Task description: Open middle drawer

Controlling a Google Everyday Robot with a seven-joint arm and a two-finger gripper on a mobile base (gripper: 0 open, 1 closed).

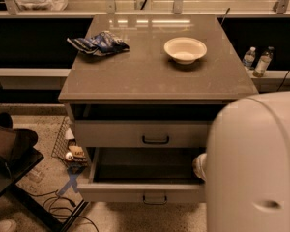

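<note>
The middle drawer [117, 191] is pulled out, with a dark, empty-looking inside and a small black bar handle [154, 197] on its pale front. The taller upper drawer [111, 133] above it looks shut under a dark gap. The lowest drawer is hidden beneath the open one. My white arm [253, 163] fills the lower right. Only a small pale end of my gripper [199, 166] shows, at the right inner side of the open drawer.
On the cabinet top [135, 76] lie a crumpled blue chip bag [99, 43] and a white bowl [185, 49]. Two bottles [257, 61] stand on a ledge to the right. A wire basket with clutter [70, 149], cables and a dark chair [9, 151] are at left.
</note>
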